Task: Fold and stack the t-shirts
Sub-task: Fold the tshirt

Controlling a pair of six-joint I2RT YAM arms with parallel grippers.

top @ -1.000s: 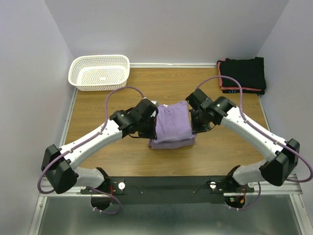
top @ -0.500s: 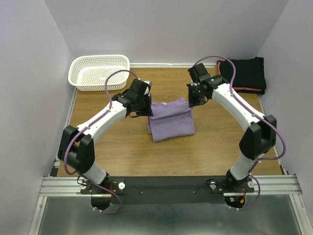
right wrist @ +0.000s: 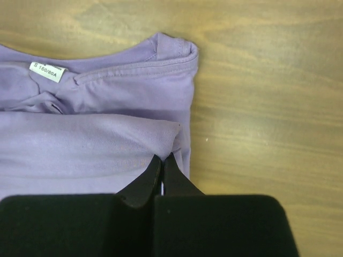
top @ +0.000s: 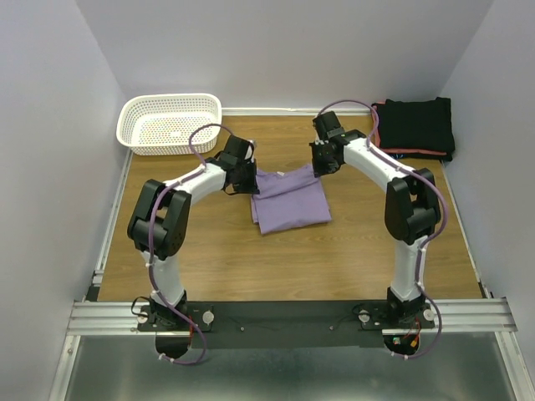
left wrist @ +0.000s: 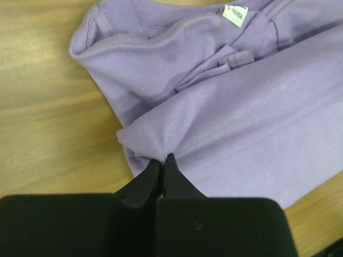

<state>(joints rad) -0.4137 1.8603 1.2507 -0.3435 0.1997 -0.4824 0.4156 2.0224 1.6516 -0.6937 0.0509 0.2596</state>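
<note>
The lavender t-shirt (top: 288,199) lies folded on the wooden table, its collar and white size label (left wrist: 235,15) toward the back. My left gripper (top: 248,180) is shut on the folded layer at the shirt's back left corner (left wrist: 140,140). My right gripper (top: 320,164) is shut on the same layer at the back right corner (right wrist: 170,138). Both pinch the cloth at their fingertips, low over the table. Folded black t-shirts (top: 415,127), one with a coral-red edge, are stacked at the back right corner.
A white mesh basket (top: 171,122) stands at the back left. Grey walls close in the table on three sides. Bare wood (top: 292,267) lies between the shirt and the arm bases.
Both grippers have carried the shirt's near edge down and toward the back over the last second. The fold now lies flat, and both arms are stretched far out.
</note>
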